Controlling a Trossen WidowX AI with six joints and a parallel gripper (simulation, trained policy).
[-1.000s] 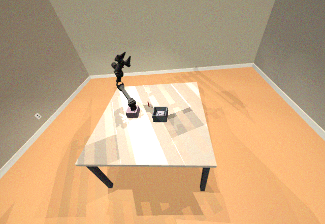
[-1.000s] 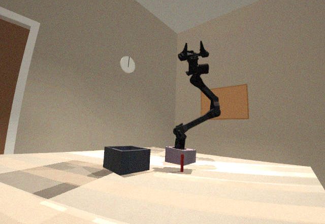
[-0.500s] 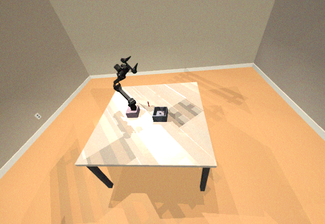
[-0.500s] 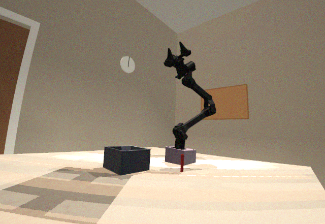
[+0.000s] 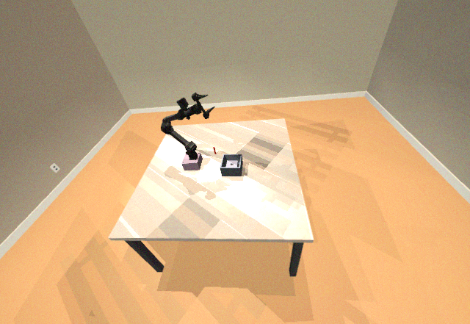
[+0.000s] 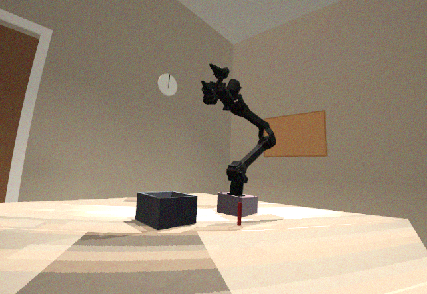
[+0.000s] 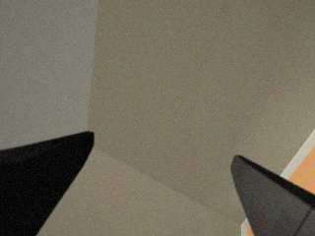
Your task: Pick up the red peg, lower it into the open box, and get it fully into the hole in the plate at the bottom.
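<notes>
The red peg [image 5: 214, 150] [image 6: 239, 214] stands upright on the table, beside the open box and apart from it. The dark open box [image 5: 231, 170] [image 6: 167, 212] sits on the table; a light plate [image 5: 229, 162] with a small dark hole shows at its bottom in the top view. In the exterior view the box walls hide the plate. My gripper [image 5: 211, 101] [image 6: 206, 73] [image 7: 163, 150] is wide open and empty, high above the table and far above the peg. The wrist view shows both fingers apart with walls and ceiling behind them, and neither peg nor box.
The arm stands on a pinkish base block [image 5: 192, 162] [image 6: 237, 204], to the left of the box in the top view. The table [image 5: 212, 225] [image 6: 310, 263] bears streaky light and shadow patches. A clock and a cork board hang on the walls behind.
</notes>
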